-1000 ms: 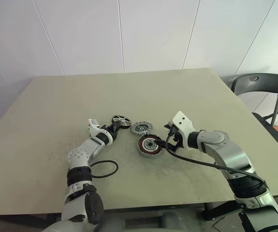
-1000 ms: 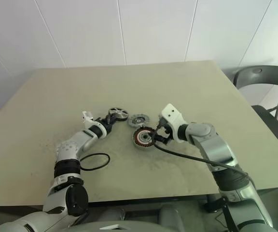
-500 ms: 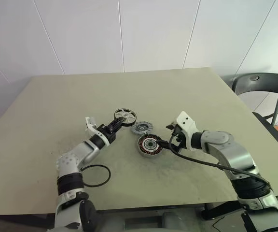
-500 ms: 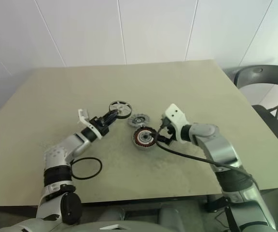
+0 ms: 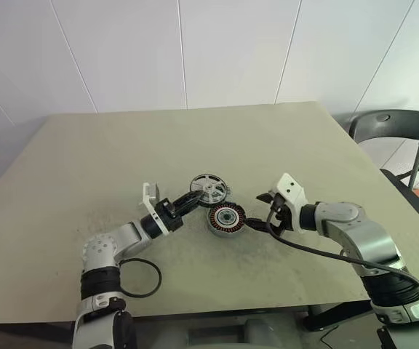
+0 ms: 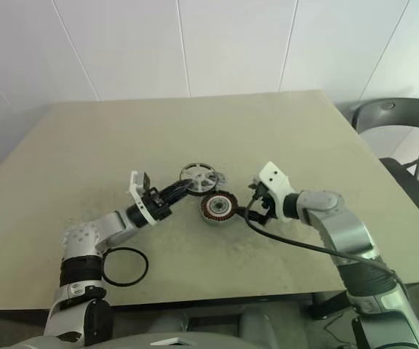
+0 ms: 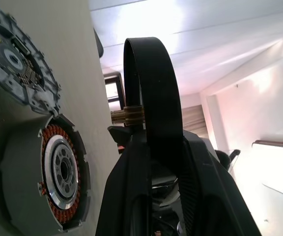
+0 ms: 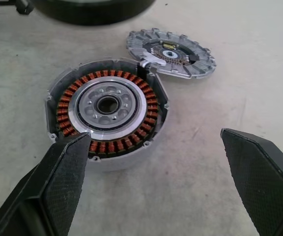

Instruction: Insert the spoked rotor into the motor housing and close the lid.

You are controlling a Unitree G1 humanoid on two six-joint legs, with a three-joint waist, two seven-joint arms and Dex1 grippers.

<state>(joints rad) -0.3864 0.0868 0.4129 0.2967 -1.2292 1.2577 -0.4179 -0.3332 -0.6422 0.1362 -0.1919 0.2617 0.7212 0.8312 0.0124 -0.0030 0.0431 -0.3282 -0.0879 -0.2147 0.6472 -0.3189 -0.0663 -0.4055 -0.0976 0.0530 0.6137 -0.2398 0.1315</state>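
The spoked rotor point(image 5: 209, 188), black-rimmed with a silver spoked face, hangs above the table with my left gripper point(image 5: 196, 197) shut on its rim. It hovers just behind the motor housing point(image 5: 226, 218), a silver-grey ring with copper windings and a metal hub that rests on the table. In the left wrist view the rotor's rim point(image 7: 149, 88) stands edge-on between my fingers. The lid point(image 8: 171, 51), a grey scalloped disc, lies flat against the housing's far side, mostly covered by the rotor in the head views. My right gripper point(image 8: 154, 142) stands open just right of the housing point(image 8: 107, 115), touching nothing.
A black cable loop hangs from my left arm. A black cable point(image 5: 318, 251) trails from my right wrist across the table. A dark chair point(image 5: 388, 134) stands past the table's right edge.
My left gripper has lifted the rotor off the table and carried it right, from left of the lid to above it, beside the housing. The right gripper stays open, barely moved.
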